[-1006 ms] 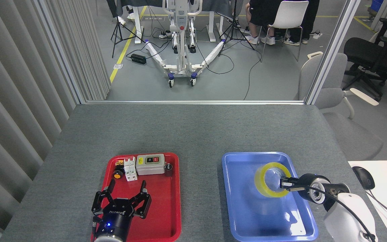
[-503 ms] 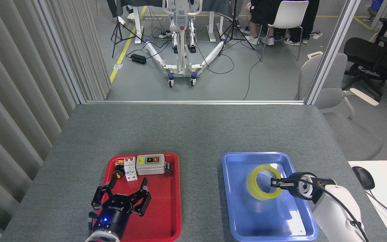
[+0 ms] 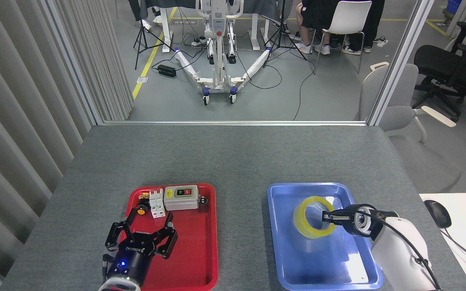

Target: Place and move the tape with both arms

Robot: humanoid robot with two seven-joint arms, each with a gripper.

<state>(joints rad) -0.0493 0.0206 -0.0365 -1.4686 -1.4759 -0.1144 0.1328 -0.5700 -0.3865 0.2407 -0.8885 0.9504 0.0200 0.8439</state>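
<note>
Over blue tray [image 3: 275, 226]: right end effector [image 3: 327, 217] clamps tape [image 3: 312, 217] | left end effector [image 3: 142, 236] splayed, empty, over red tray [image 3: 208, 250]

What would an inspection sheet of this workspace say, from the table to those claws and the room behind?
Surface: grey table, carrying a red tray and a blue tray.
Job's things: yellow tape tilted over the blue tray, gripped by the right claw.
Clutter: grey switch box, white breaker and small parts at the red tray's far end.
Claws: left claw open over the red tray; right claw shut on the tape's rim.
Cables: black cable along the right arm; more on the floor.
Surroundings: wheeled lift frame, chairs, seated people, computer mouse.
</note>
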